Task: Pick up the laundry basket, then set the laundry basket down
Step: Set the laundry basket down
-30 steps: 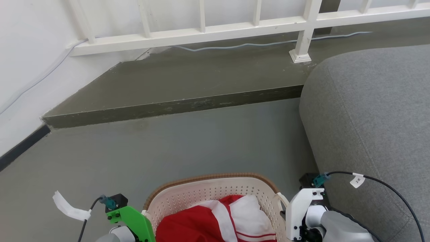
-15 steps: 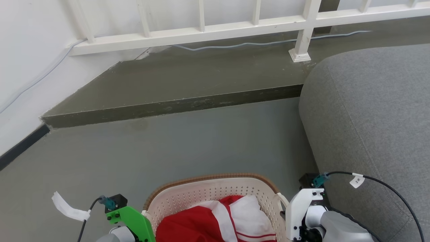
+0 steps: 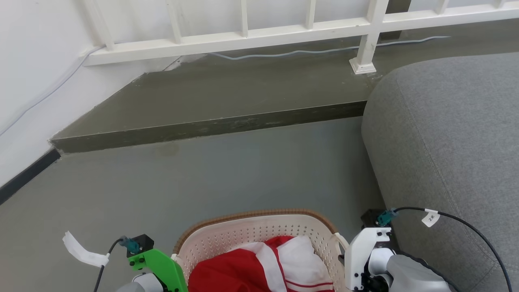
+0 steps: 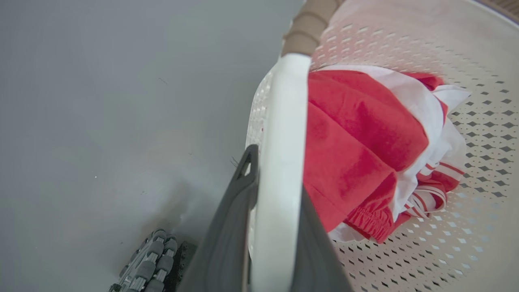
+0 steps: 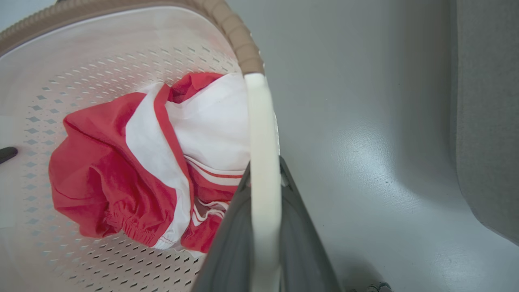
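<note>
Wrist views, left gripper (image 4: 277, 178) and right gripper (image 5: 265, 178) each clamping a laundry basket (image 4: 458, 48) handle, head view, grey sofa (image 3: 446, 142) alongside

Head cam down, wrists close (share basket (image 3: 247, 232)).

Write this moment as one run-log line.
left tool: shut on laundry basket | right tool: shut on laundry basket | inside: red-and-white garment

Left claw (image 4: 275, 174): green bracket (image 3: 160, 263); right claw (image 5: 265, 174): white bracket (image 3: 363, 247); black cables (image 3: 466, 225).
</note>
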{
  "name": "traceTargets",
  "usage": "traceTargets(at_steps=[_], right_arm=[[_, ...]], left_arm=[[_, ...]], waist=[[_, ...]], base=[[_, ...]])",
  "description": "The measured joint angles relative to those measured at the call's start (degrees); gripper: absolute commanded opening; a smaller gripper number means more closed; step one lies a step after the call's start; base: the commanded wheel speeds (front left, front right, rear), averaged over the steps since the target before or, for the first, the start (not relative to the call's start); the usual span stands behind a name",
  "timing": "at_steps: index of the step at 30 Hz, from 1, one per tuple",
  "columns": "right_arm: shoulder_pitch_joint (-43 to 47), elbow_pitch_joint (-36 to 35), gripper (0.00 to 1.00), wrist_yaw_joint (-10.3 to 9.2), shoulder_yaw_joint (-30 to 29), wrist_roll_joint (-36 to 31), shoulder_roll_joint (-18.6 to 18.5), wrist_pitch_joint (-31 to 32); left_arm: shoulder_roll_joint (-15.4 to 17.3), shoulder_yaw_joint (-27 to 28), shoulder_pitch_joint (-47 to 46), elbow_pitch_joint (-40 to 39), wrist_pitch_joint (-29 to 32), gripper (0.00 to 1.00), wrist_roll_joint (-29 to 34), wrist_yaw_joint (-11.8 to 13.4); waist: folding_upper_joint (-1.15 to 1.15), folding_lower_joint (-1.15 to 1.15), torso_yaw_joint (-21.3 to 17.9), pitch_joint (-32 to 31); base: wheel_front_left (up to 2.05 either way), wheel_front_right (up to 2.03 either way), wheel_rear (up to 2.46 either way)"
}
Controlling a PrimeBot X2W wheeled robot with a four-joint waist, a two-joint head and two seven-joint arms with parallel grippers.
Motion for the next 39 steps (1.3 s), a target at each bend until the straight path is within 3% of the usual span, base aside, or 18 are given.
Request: traceTargets(at_steps=[18, 39], right_arm=[[-2.3, -0.6, 0.0, -1.04, 0.1, 0.5, -0.2, -1.0], [-14.7, -2.9, 0.0, -3.65, -0.1, -0.2, -0.6, -6.1]], left_arm=[[0.0, -0.9, -1.0, -1.2, -2.5, 0.0, 0.0, 0.1], [1.4, -1.2, -12.0, -4.5, -8.1, 0.0, 1.5, 1.2]], waist=[[0.0, 0.0, -0.7, 4.6], [0.0, 0.0, -1.4, 19.1]], base=[[0.0, 0.0, 0.0], [0.0, 0.0, 0.0]])
